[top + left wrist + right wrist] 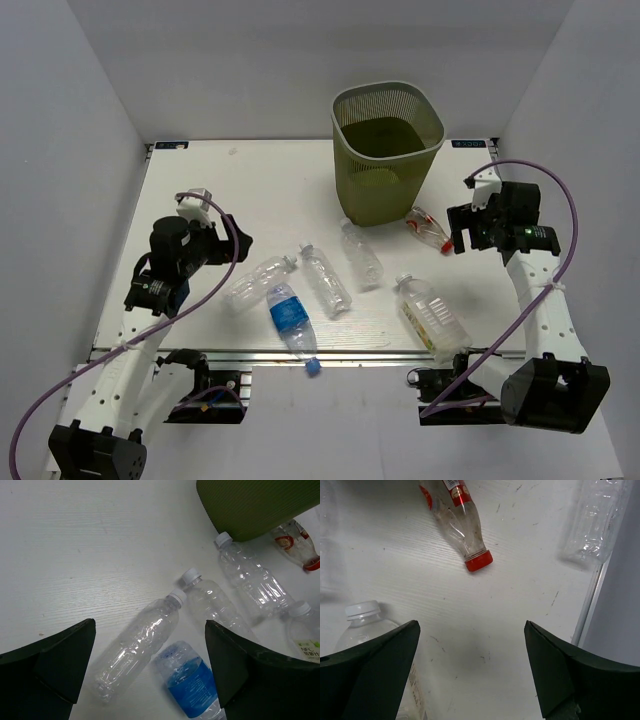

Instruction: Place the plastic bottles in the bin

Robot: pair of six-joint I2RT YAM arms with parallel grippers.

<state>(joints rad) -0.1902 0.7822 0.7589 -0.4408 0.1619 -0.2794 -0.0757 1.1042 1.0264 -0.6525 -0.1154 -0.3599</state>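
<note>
While the left tool and the right tool both hang spread wide, holding nothing, six plastic bottles lie on their sides on the worktop in front of the upright bin. The left tool hovers over a clear bottle with the blue-labelled bottle just beside it. The right tool hangs over bare worktop between the red-capped bottle, which lies near the bin's foot, and the larger pale-labelled bottle.

White table enclosed by plain white walls.
</note>
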